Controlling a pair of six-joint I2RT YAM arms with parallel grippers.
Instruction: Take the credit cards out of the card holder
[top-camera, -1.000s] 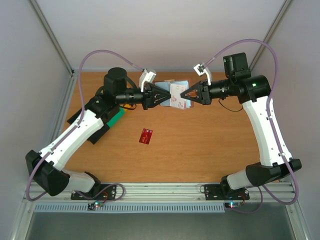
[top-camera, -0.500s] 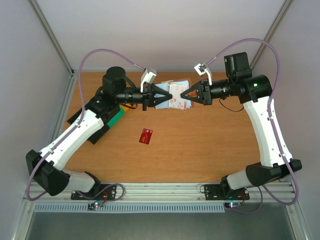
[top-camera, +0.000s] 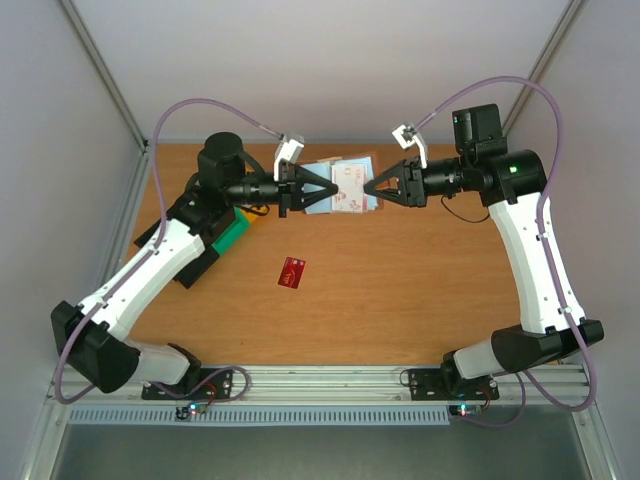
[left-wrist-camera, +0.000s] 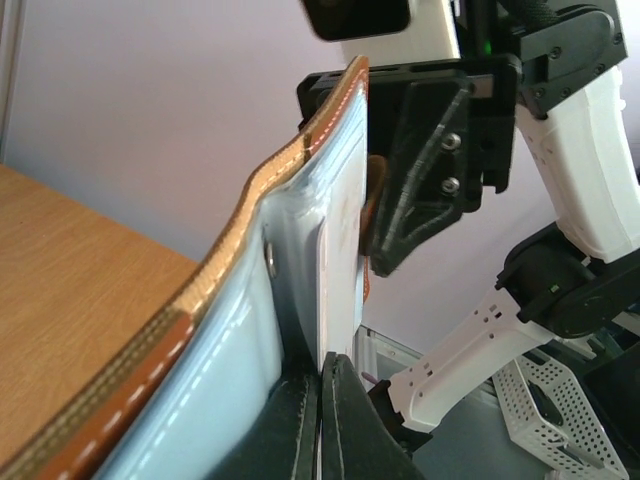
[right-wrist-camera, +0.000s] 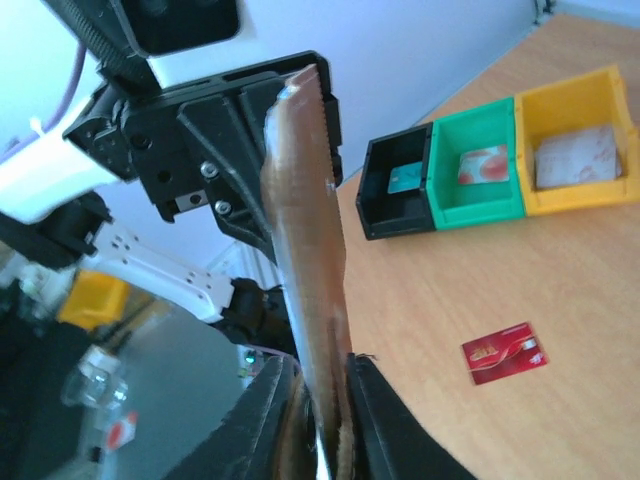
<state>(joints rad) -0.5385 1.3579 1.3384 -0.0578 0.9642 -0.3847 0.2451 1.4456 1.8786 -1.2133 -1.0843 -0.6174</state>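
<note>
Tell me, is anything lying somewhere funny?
One red credit card lies alone, a bit crooked, on the bare wooden table, away from the card holder, which is lifted off the table. It was probably taken out on purpose, not dropped.

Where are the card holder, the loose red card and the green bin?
card holder (right-wrist-camera: 305, 250): right wrist view, brown outer face.
red card (right-wrist-camera: 504, 352): right wrist view, centre of its face.
green bin (right-wrist-camera: 478, 212): right wrist view, near wall.
</note>
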